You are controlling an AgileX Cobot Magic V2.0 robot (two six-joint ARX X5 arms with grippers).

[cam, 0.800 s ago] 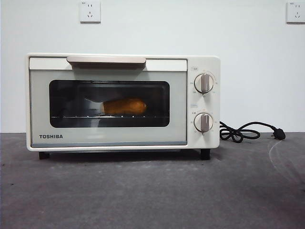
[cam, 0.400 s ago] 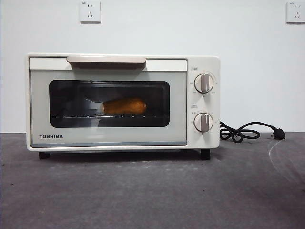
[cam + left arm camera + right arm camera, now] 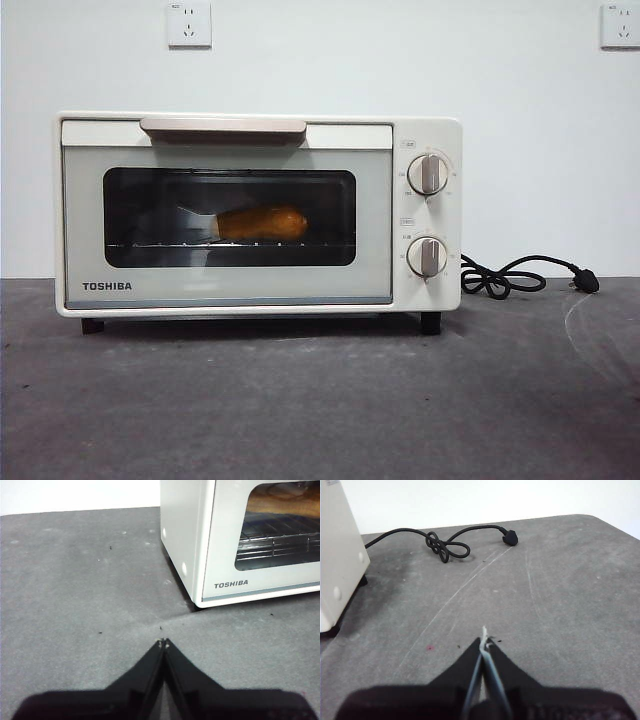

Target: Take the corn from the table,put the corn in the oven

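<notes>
corn is seen lying on the wire rack inside the oven, door closed. both hands, left hand and right hand, are pressed together empty over the surface; nothing more need be gripped.

Dark grey table under the cream oven and a coiled black power cord.

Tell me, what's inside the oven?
The corn lies on the wire rack inside the oven, behind its shut glass door. The cream frame hides the rest inside.
</notes>
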